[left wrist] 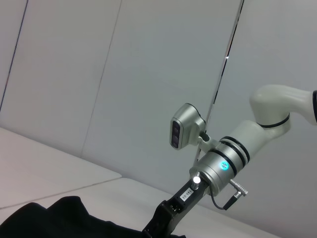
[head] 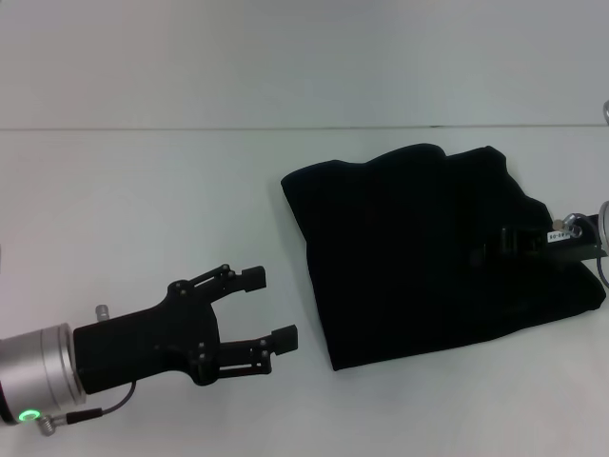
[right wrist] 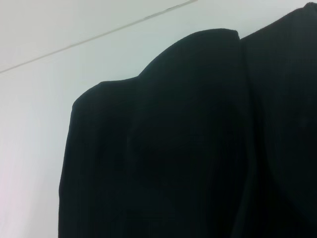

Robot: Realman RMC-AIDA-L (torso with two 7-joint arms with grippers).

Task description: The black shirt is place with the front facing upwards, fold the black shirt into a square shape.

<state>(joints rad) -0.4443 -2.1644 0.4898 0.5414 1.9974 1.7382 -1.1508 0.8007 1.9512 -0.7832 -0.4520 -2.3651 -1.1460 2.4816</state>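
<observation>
Shirt (head: 428, 257) lies on the white table (head: 143, 209), right of centre, folded into a rough, slightly skewed rectangle. Far edge is lumpy and uneven, near-left corner is clean. No lettering or label visible, only plain black cloth.

Left gripper (head: 268, 307) hangs over bare table at near left, just short of the shirt's left edge. Fingers spread wide, nothing between them, pointing right toward the shirt.

Right gripper (head: 504, 243) comes in from the right edge and sits over the shirt's right part, black on black. Can't tell whether its fingers are spread or pinching cloth. Left wrist view shows that arm's silver wrist (left wrist: 220, 166) with a blue light, black gripper body going down onto the cloth (left wrist: 59, 220). Right wrist view is filled with black fabric (right wrist: 188, 148), with table showing beyond its rounded far edge.
</observation>
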